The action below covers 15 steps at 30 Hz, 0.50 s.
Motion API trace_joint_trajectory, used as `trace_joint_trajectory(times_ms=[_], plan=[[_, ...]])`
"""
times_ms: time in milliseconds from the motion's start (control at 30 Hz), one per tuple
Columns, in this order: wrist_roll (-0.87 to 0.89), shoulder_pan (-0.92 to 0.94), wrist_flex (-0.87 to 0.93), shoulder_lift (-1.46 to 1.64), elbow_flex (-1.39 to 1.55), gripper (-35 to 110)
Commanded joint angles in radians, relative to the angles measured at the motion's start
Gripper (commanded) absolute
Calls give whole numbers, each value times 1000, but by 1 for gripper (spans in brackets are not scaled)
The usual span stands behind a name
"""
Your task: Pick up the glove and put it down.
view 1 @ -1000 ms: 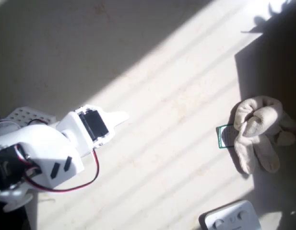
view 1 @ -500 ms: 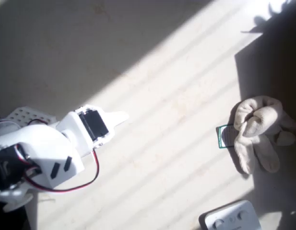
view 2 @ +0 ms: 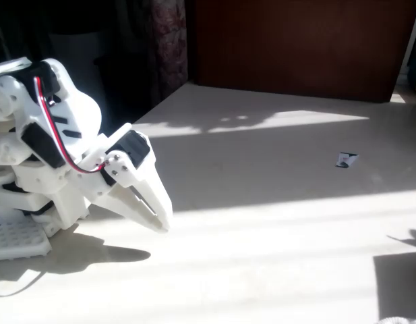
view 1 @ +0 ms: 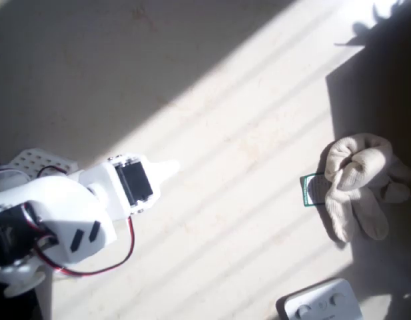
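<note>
A cream glove (view 1: pixel 357 185) lies crumpled at the overhead view's right edge, overlapping a green-edged card (view 1: pixel 310 190), well apart from the white gripper (view 1: pixel 170 168) at lower left, its jaws closed and empty above the sunlit table (view 1: pixel 245 100).

You have a cream-beige glove (view 1: pixel 357 183) at right in the overhead view, on a pale beige table (view 1: pixel 245 133) striped with sunlight. The card (view 1: pixel 312 190) is white, green-edged. The arm (view 1: pixel 65 213) is white, with a red wire (view 1: pixel 122 257). The device (view 1: pixel 320 303) is grey.
</note>
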Motion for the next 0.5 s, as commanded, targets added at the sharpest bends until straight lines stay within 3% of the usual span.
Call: trace_joint_trajectory(times_ms=[0, 467], plan=[[8, 5, -2, 8, -17, 0], [8, 9, 0, 8, -5, 0]])
